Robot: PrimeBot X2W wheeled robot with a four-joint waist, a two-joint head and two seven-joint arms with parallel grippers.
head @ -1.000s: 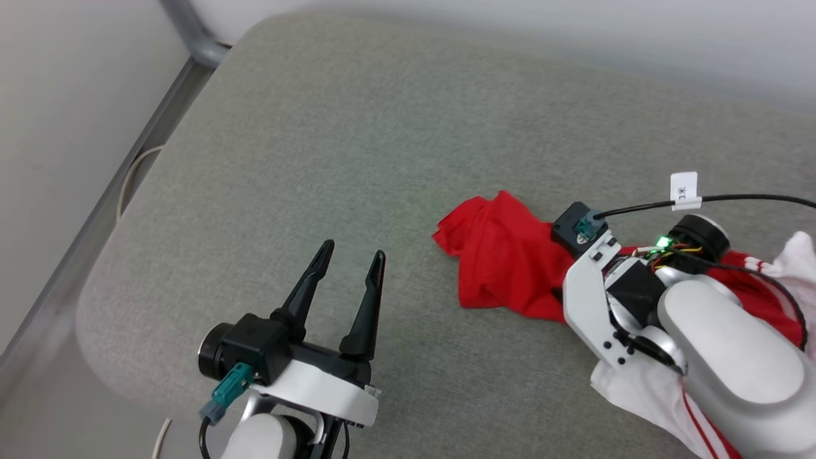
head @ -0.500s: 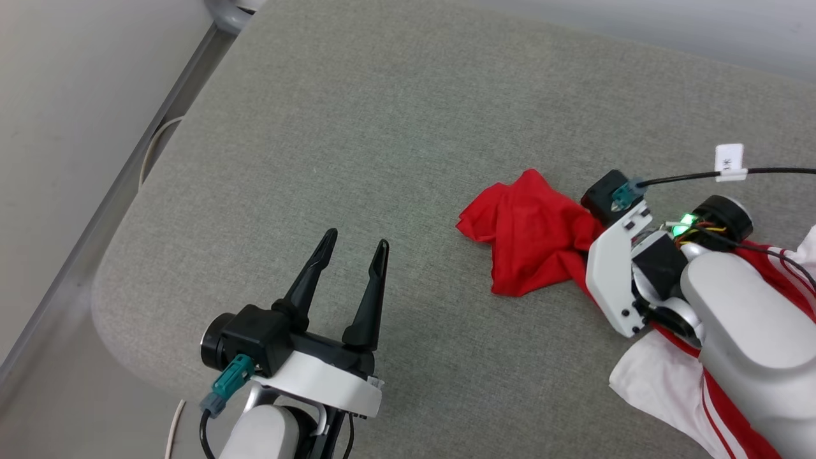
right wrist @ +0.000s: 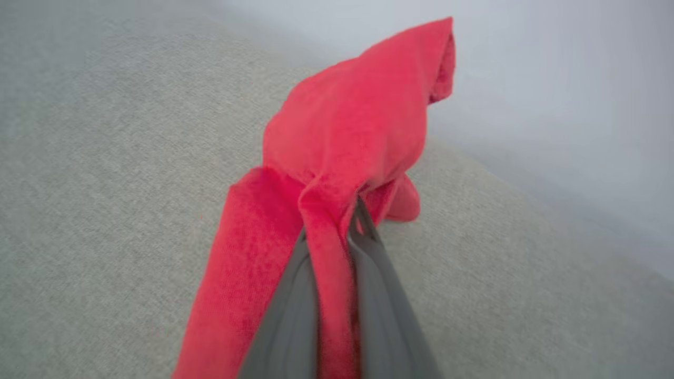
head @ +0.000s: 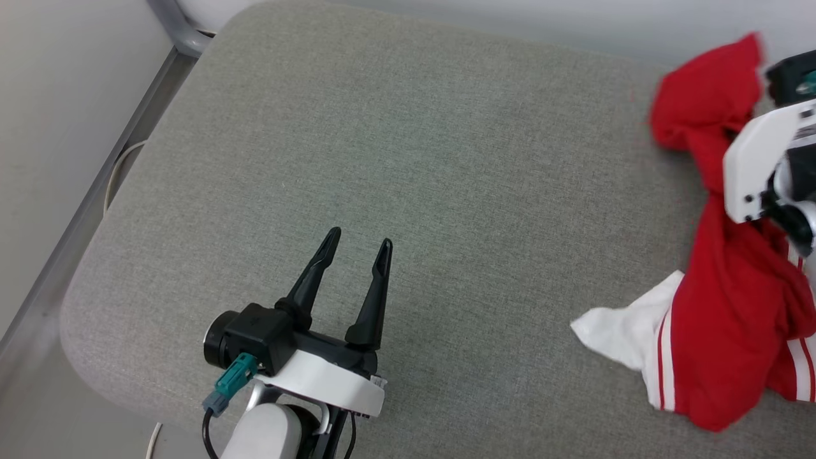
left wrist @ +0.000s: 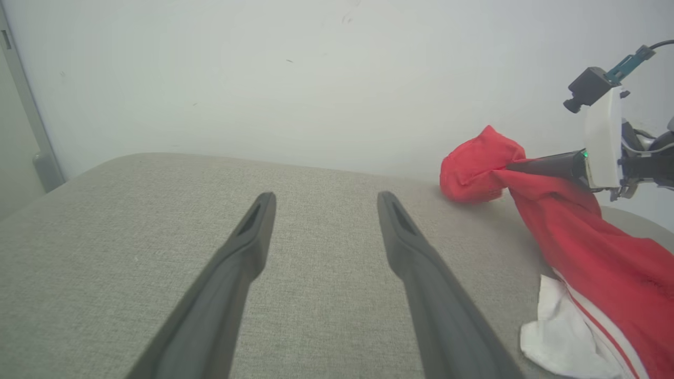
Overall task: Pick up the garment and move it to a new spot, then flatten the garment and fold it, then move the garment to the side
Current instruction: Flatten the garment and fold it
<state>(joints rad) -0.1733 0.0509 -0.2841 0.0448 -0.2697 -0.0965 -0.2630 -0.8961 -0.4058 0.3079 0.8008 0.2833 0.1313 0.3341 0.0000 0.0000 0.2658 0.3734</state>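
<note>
- In the head view, our left gripper [head: 360, 237] sat low, near the front edge of the grey cushion [head: 446, 127]. Its two dark fingers stood apart with nothing between them. We think it waited there so the other arm had room to work.
- The garment [head: 727, 319] was far over on the right side of the cushion. It was a red shirt, all bunched up. One white sleeve [head: 628, 331] with red stripes lay flat on the cushion. The white wrist [head: 755, 166] of our right arm was above the red cloth. We could not see that arm's fingers here.
- In the left wrist view, we looked along our left fingers. The gap between them was wide, and we saw bare cushion through it.
- Off to the right in that view, the right gripper [left wrist: 513, 167] pinched the shirt near one end. A red lump flopped past the tips. The rest of the shirt sloped down to the cushion. We think the gripper held it low so the shirt could be pulled along and not carried.
- In the right wrist view, which was a bit blurry, the two grey fingers were squeezed close on a fold of red cloth. A red flap stood up in front of the pale wall [right wrist: 579, 79].
- The shirt was crumpled, so we think the flattening and folding had not been done yet.
</note>
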